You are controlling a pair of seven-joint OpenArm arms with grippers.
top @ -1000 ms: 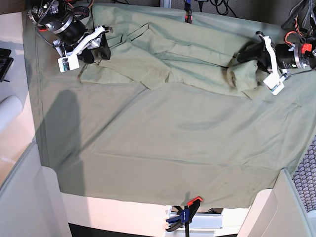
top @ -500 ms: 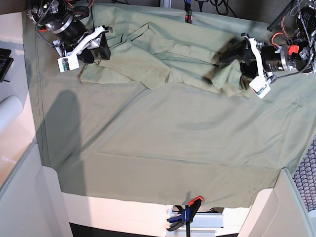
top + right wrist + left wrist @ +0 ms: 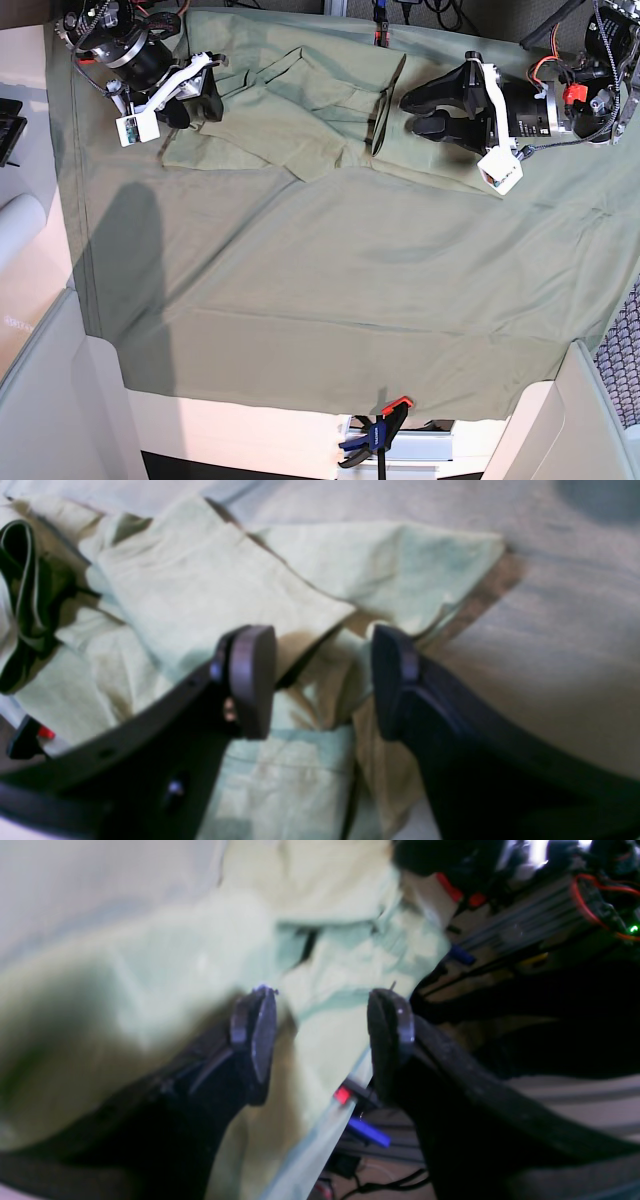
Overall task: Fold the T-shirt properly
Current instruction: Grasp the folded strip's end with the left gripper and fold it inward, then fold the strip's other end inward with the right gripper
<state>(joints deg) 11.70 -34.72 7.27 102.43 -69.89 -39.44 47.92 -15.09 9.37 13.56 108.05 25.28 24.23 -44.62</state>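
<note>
The pale sage-green T-shirt [image 3: 300, 110] lies crumpled along the table's far side, its right part folded over to an edge near the middle. My left gripper [image 3: 410, 112] hovers just right of that folded edge with its jaws apart. In the blurred left wrist view the left gripper [image 3: 322, 1040] is open, with shirt cloth [image 3: 330, 965] behind the gap. My right gripper [image 3: 195, 108] sits at the shirt's left end. In the right wrist view it [image 3: 322, 680] is open over folds of the shirt [image 3: 210, 590].
A larger grey-green tablecloth [image 3: 350, 290] covers the table. A blue and red clamp [image 3: 375, 432] grips its front edge and a red clamp [image 3: 380, 38] its back edge. A white roll [image 3: 15, 225] lies off the left side.
My left gripper carried the shirt's right side leftwards across the shirt, then let it go and now stands open. The right arm has not moved.
</note>
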